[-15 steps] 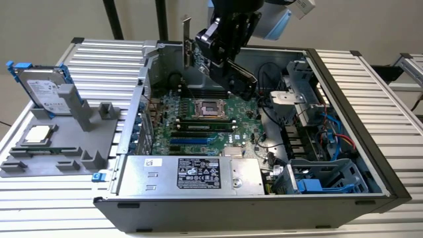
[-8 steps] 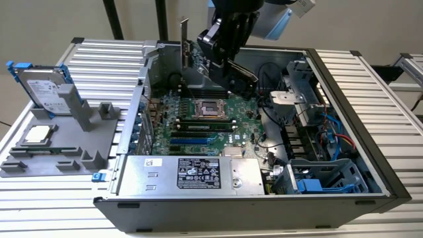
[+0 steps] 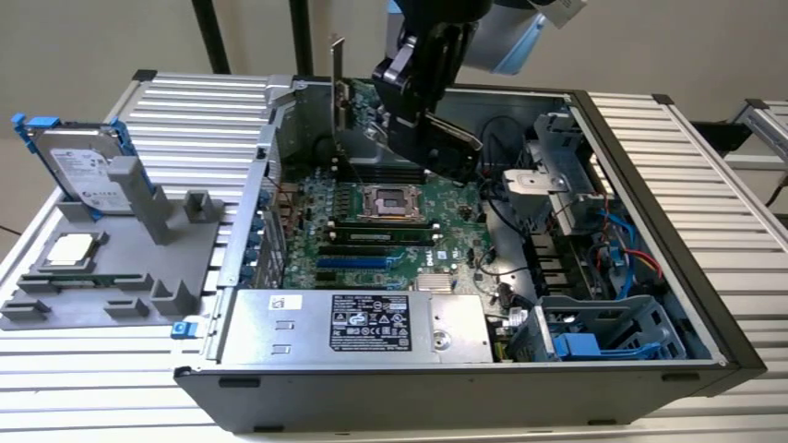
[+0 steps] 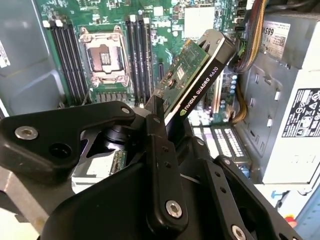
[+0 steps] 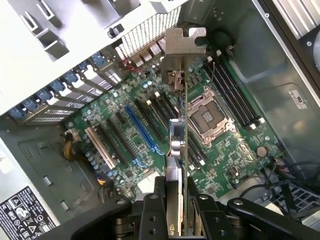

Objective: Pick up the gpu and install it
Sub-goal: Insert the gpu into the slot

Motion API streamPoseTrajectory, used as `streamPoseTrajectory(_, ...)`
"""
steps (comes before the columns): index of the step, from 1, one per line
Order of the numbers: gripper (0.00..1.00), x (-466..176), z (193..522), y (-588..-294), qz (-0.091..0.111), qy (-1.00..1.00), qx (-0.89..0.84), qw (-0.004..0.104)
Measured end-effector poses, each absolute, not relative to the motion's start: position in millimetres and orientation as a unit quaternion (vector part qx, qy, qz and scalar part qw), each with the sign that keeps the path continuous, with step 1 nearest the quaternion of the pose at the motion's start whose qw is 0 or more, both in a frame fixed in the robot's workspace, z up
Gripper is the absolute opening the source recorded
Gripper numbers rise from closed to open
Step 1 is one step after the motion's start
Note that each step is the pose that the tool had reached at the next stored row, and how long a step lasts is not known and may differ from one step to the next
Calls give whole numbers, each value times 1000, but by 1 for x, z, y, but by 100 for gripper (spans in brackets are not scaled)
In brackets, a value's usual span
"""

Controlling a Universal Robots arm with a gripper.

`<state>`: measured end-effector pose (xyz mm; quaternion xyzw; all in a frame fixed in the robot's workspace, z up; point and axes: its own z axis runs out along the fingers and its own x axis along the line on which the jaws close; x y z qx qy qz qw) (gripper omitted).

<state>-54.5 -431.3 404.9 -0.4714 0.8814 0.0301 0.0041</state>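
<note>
The gpu (image 3: 364, 109) is a green circuit card with a silver bracket at one end. It hangs tilted in the air over the far part of the open computer case (image 3: 640, 185). My gripper (image 3: 416, 85) is shut on it from above. In the first wrist view the gpu (image 5: 179, 60) is seen edge-on, bracket end away from the gripper (image 5: 180, 197), above the motherboard's (image 5: 125, 150) slots and apart from them. In the second wrist view the gpu (image 4: 192, 67) sticks out past the black fingers (image 4: 159, 120), over the motherboard (image 4: 165, 20).
The empty CPU socket (image 3: 391, 201) sits mid-board, with memory slots beside it. A power supply (image 3: 357, 323) fills the case's near side, cables and drive bays (image 3: 603, 258) the exterior view's right. At the left, a grey holder (image 3: 111, 286) carries a hard drive (image 3: 80, 166) and CPU chip (image 3: 68, 251).
</note>
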Motion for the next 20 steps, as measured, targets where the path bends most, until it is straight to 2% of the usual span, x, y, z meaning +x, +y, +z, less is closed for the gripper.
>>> streamPoseTrajectory(20,0,-53,405,-431,30,812,-583,0)
